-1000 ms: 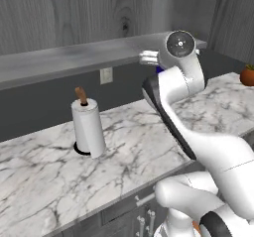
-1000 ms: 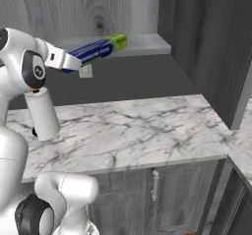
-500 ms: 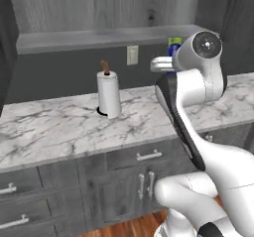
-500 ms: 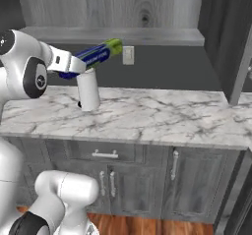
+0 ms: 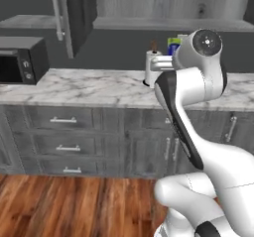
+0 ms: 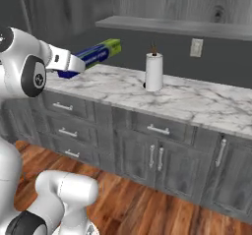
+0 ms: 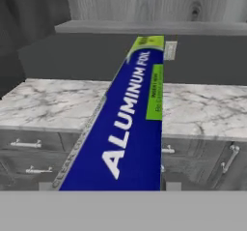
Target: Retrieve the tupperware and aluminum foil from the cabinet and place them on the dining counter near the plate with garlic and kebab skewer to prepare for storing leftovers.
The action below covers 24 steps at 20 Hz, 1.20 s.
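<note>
A: Where is the foil box [image 7: 126,123]?
B: Clamped in the gripper [image 6: 69,66] jaws, carried level in the air in front of the marble tabletop [image 6: 187,99], well short of the paper-towel roll [image 6: 154,72].
A: Advice?
B: Keep it level, swing clear of that roll

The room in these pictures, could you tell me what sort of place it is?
A rendered kitchen, most likely: a marble worktop over dark drawers, a microwave at one end, and a paper-towel roll standing on it. The end effector holds an aluminum foil box.
</note>
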### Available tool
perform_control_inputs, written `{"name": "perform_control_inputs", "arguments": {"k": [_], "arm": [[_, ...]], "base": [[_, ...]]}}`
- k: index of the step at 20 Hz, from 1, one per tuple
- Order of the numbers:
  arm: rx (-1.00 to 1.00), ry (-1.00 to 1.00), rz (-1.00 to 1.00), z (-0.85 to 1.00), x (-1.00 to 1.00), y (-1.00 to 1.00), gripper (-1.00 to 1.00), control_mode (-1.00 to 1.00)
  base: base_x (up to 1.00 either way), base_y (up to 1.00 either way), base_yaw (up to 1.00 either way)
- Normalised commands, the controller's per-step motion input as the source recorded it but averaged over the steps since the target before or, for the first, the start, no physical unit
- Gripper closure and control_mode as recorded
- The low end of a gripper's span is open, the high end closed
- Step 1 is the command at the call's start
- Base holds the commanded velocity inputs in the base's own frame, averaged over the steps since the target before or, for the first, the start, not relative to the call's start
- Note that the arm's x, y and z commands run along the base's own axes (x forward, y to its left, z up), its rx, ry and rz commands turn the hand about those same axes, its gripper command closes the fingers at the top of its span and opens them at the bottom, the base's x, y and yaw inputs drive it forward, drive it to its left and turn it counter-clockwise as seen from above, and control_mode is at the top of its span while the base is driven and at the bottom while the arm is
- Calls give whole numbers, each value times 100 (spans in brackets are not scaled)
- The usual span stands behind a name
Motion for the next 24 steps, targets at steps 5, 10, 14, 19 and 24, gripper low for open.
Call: {"name": "perform_control_inputs", "arguments": {"k": [5, 10, 14, 19, 24], "arm": [[0, 0, 0, 0, 0, 0, 100, 100], [0, 0, 0, 0, 0, 0, 100, 100], [0, 0, 0, 0, 0, 0, 100, 100], [0, 0, 0, 0, 0, 0, 100, 100], [0, 0, 0, 0, 0, 0, 100, 100]], "base": [[-100, 28, 56], [-98, 44, 71], [-42, 25, 88], [-19, 7, 98], [-6, 53, 86]]}}
